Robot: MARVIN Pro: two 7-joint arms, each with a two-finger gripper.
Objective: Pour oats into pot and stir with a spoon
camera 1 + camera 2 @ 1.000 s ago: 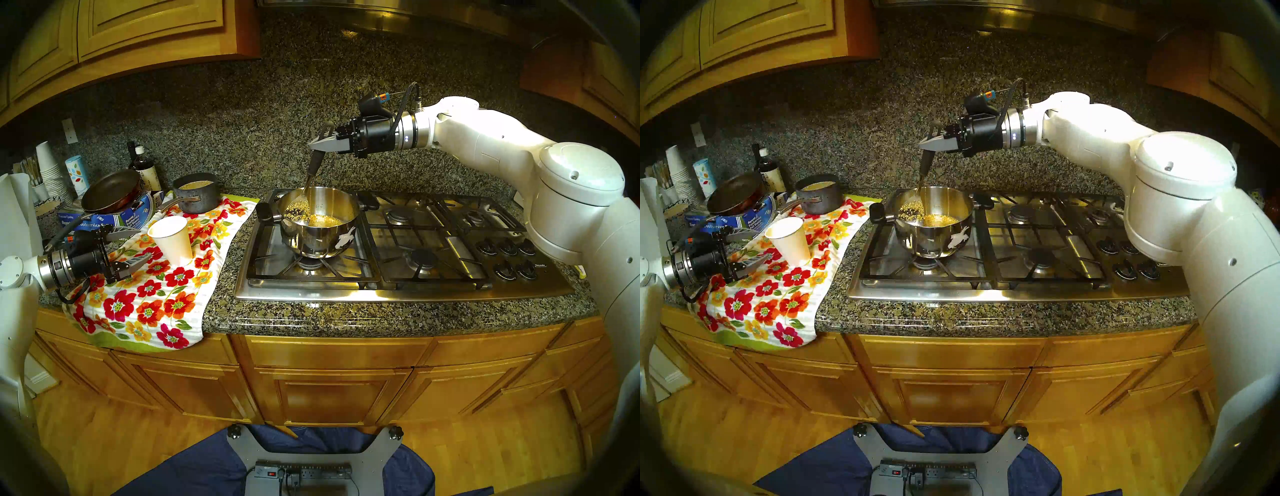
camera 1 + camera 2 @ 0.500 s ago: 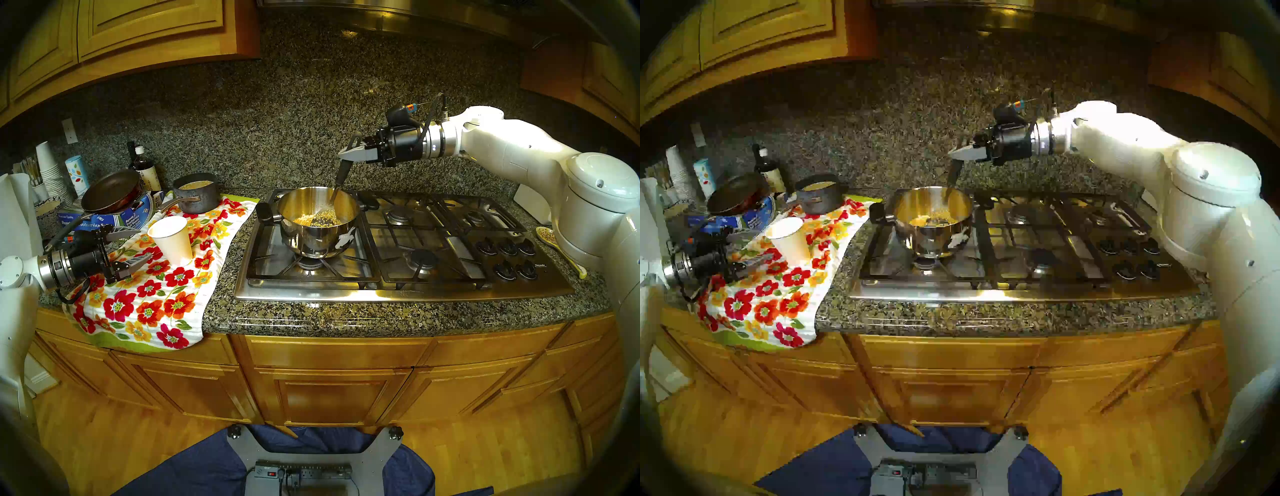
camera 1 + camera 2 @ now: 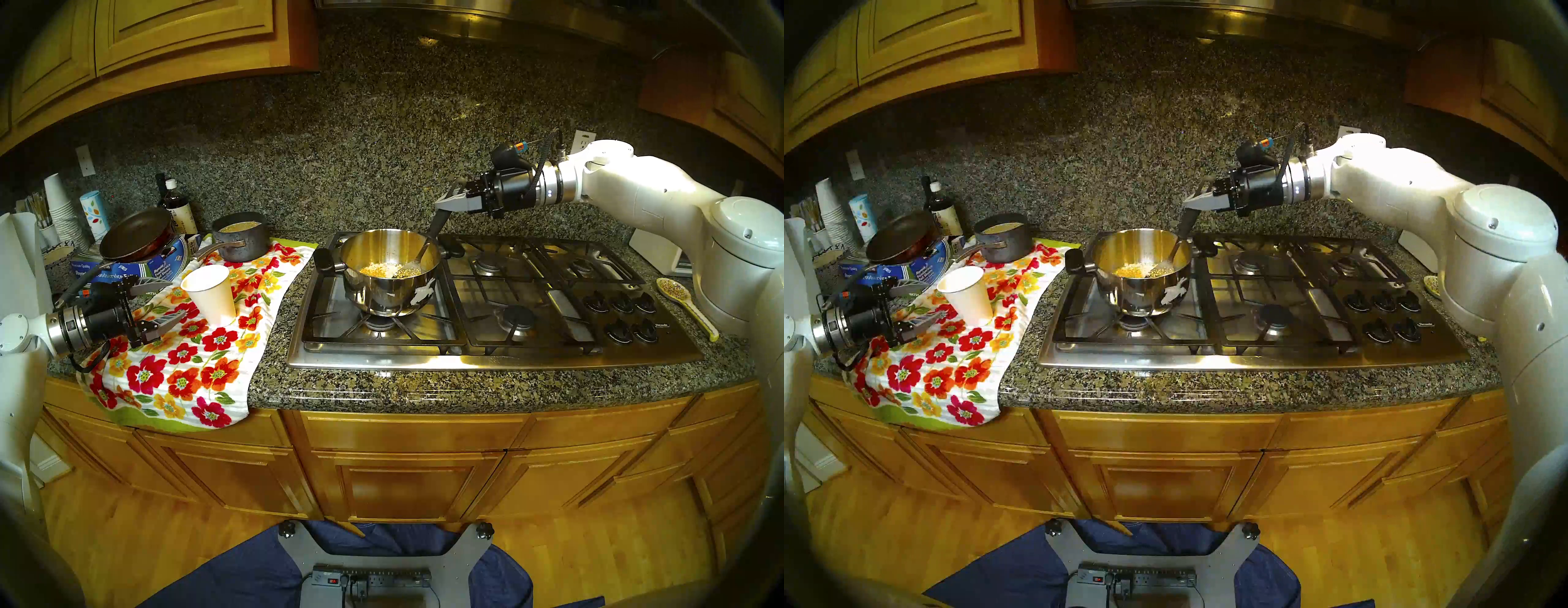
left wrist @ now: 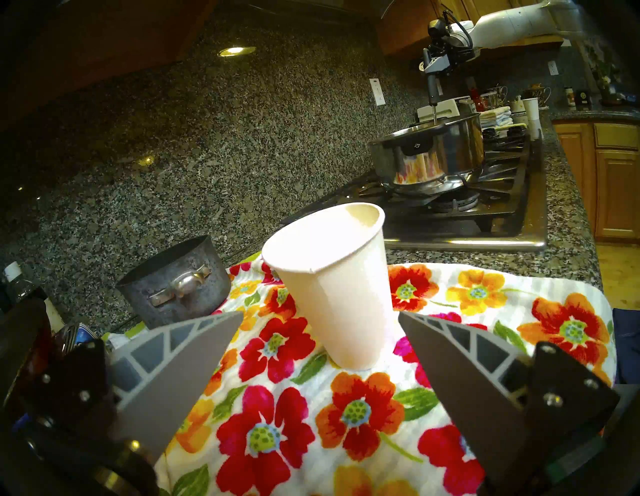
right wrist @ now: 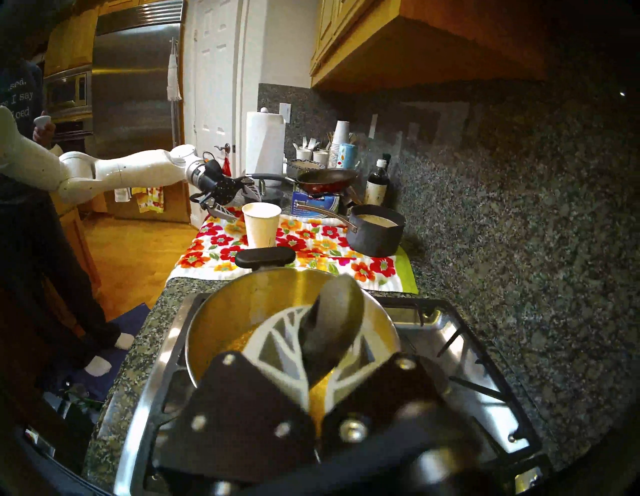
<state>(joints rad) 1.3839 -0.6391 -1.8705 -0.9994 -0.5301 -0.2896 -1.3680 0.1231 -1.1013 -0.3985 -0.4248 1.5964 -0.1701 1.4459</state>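
Head stereo left shows the right hand pinching the black-handled metal spoon, its bowl among tan oats inside the shiny steel pot on the stove's front-left burner; the left hand is spread.

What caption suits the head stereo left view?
Right gripper stirs oats in the pot with a spoon; left gripper waits open.

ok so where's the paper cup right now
In the head views the paper cup stands upright on the floral towel, left of the stove, just ahead of the open left pincer and in front of the dark grey saucepan.
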